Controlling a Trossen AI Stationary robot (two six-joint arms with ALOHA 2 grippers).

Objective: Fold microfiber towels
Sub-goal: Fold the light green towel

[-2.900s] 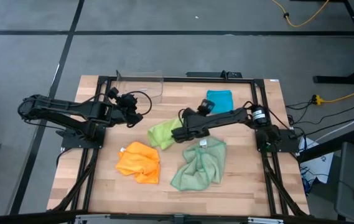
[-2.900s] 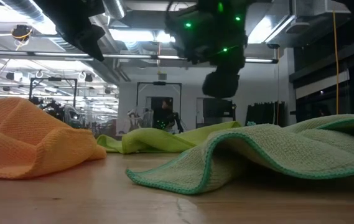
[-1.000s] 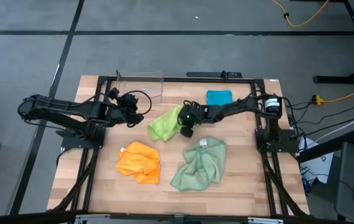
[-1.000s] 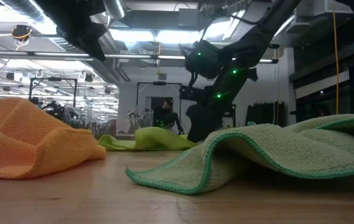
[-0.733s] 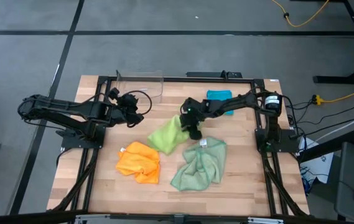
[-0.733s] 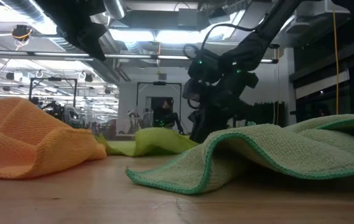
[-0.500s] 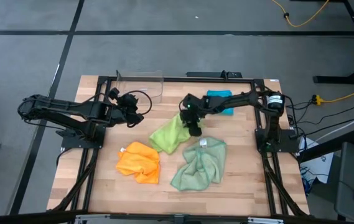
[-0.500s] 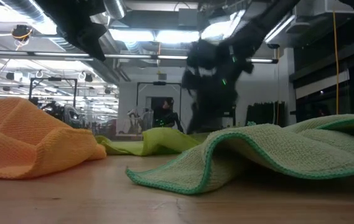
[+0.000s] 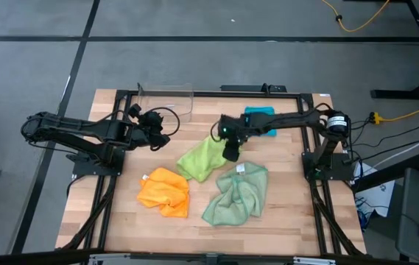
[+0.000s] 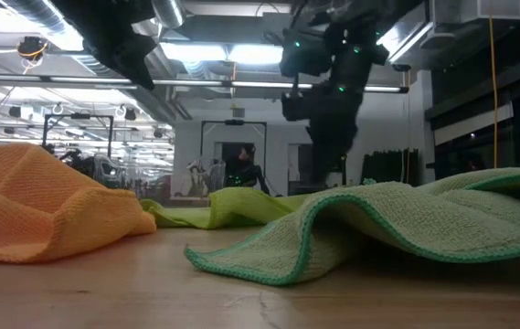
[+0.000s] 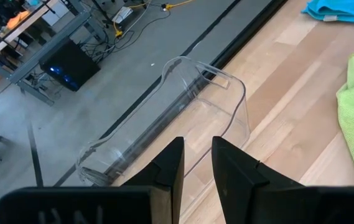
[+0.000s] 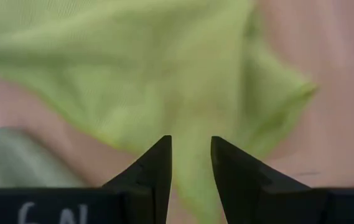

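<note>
The lime green towel (image 9: 200, 160) lies mid-table, its right part under my right gripper (image 9: 230, 152), which points steeply down and is part open. The orange towel (image 9: 165, 193) lies crumpled at the near left. The pale sage towel (image 9: 237, 193) lies rumpled just near of my right gripper. The teal towel (image 9: 262, 115) sits at the far right, partly under the right arm. My left gripper (image 9: 162, 135) hangs open and empty at the far left, near the clear bin (image 9: 166, 101). My right gripper hovers over the lime towel's right edge (image 12: 190, 180) with nothing between its two fingers. The cloth lies below the fingers, slack on the table.
The clear plastic bin (image 11: 183, 99) stands at the far edge, ahead of my left gripper. Black frame rails run along the table's sides. Bare wood shows between the lime towel and the bin and along the near edge.
My right gripper has come down and tipped more steeply downward, shifting slightly toward the table's right edge. The towel, bunched beside the gripper a second ago, has spread out toward the near edge.
</note>
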